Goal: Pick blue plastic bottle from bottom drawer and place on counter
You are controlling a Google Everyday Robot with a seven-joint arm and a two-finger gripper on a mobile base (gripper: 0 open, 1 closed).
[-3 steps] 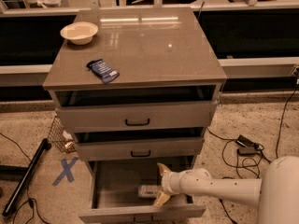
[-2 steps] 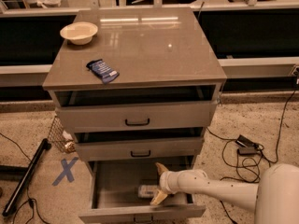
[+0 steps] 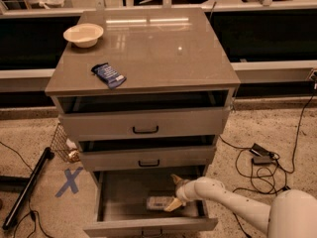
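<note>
The claw [image 3: 174,192] sits inside the open bottom drawer [image 3: 121,195], at its right side, on the end of a white arm [image 3: 223,196] that reaches in from the lower right. Its two tan fingers are spread apart, one pointing up toward the drawer above and one angled down toward the drawer floor. It is gripping nothing.

The bottle [image 3: 157,203] lies on its side on the drawer floor, just left of the lower finger. That finger's tip is at the bottle's right end, and whether it touches cannot be told. The bottle is not between the fingers.

The bottom drawer is pulled well out. Above it, the middle drawer [image 3: 148,157] and top drawer [image 3: 146,123] are each pulled out a little, both with black handles.

The counter [image 3: 163,48] on top of the cabinet carries a pale bowl [image 3: 83,34] at the back left and a dark blue packet [image 3: 108,75] near the front left. Its right half is bare.

Progress, as a judgement: the drawer is open and the claw has reached the bottle, so the approach is nearly done. The grasp is not yet made. Left to do are setting the fingers around the bottle, closing on it, lifting it out past the drawers above, and placing it on the counter.
</note>
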